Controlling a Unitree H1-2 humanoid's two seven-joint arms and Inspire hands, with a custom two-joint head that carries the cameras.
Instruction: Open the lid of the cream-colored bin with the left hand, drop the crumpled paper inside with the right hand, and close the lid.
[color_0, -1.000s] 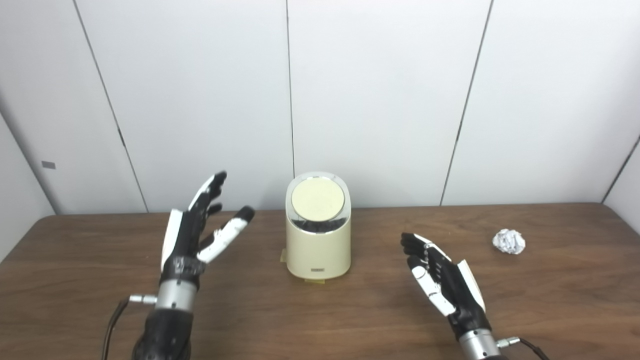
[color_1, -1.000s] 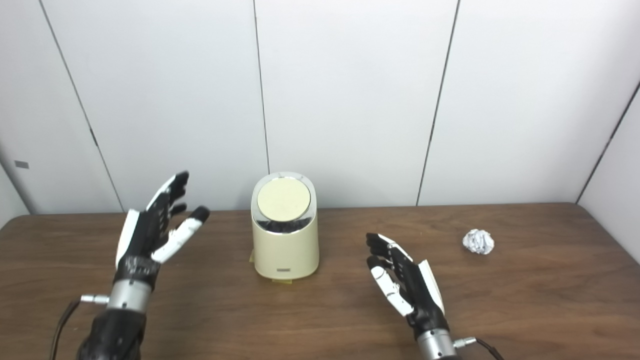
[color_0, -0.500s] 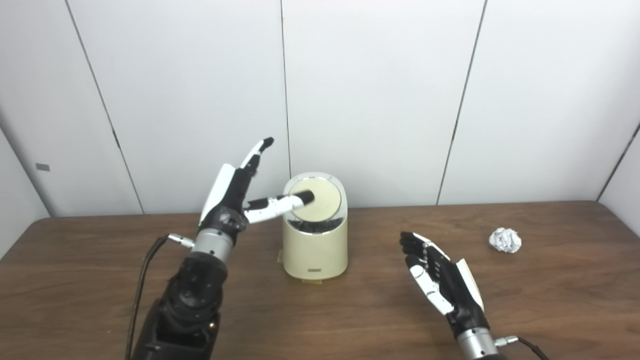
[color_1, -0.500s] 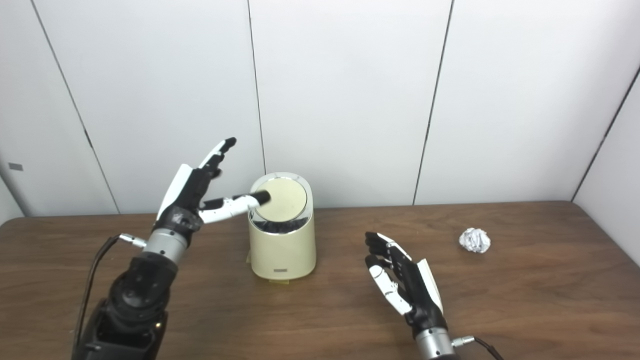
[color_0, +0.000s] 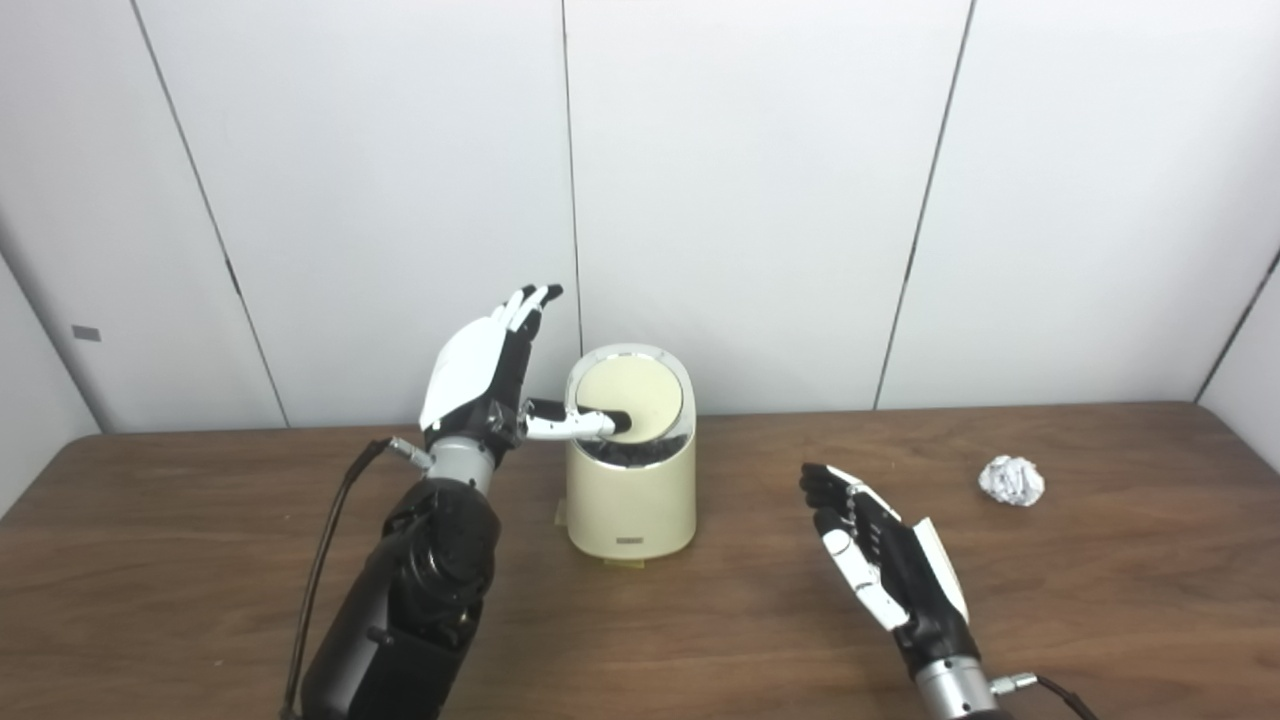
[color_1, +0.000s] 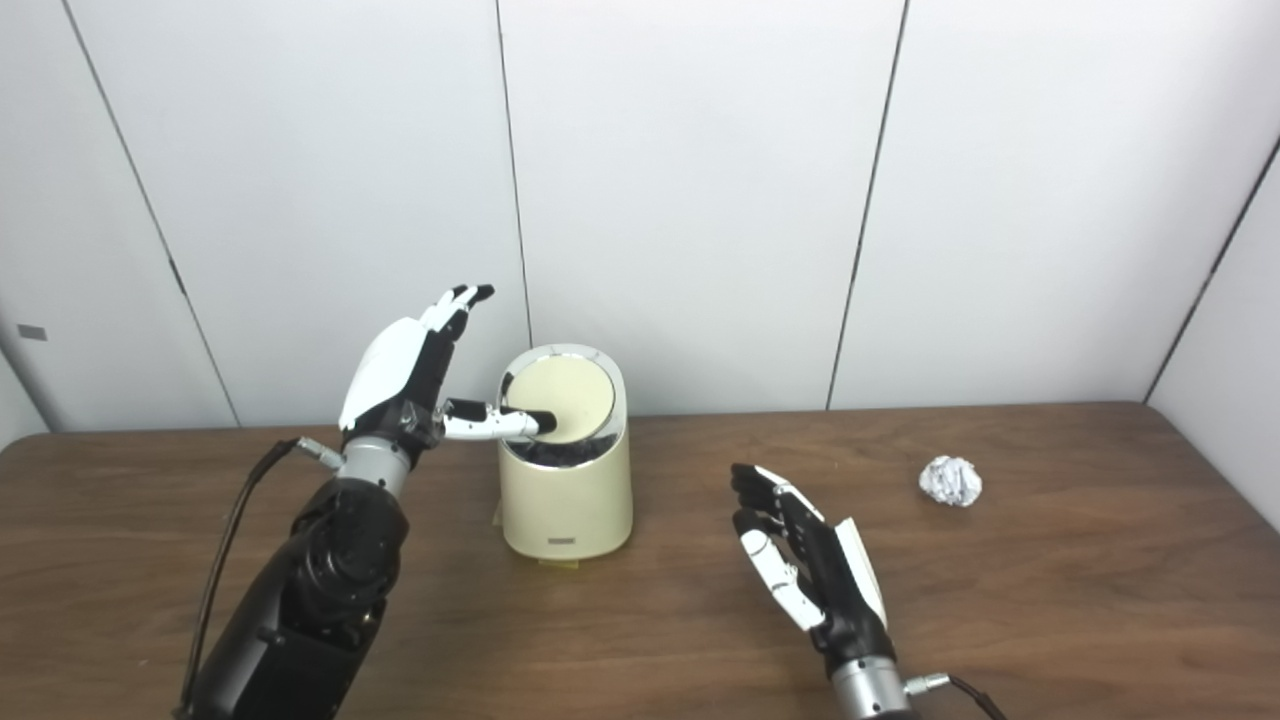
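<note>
A: Left hand (color_0: 480, 375)?
B: Raised beside the cream-colored bin (color_0: 630, 455), on its left. Released, grasping nothing. Fingers (color_0: 530, 300) extended together and pointing upward, white back of hand turned to the cameras. Thumb (color_0: 575, 423) stretched sideways over the bin rim, black tip lying on the left half of the lid (color_0: 635, 395).

A: Lid state?
B: Round, cream, ringed in chrome, tilted toward the cameras. Seated in the top of the bin, not lifted.

A: Right hand (color_1: 810, 570)?
B: Spread, empty, touching nothing. Held low over the bench (color_0: 1100, 600), right of the bin and well apart from it. Palm turned inward and upward, fingers slightly curled, pointing away toward the wall.

A: Crumpled paper (color_0: 1012, 481)?
B: Lying on the bench at far right, well apart from the right hand and from the bin. White, balled.

A: Labels or writing?
B: Small dark plate (color_1: 558, 541) low on the bin front; text too small to read. No other legible marking.

A: Arm pose?
B: Left forearm rising steeply from the bottom edge, cable (color_0: 330, 540) trailing from the wrist. Right wrist entering at the bottom edge, cable at its connector as well.
</note>
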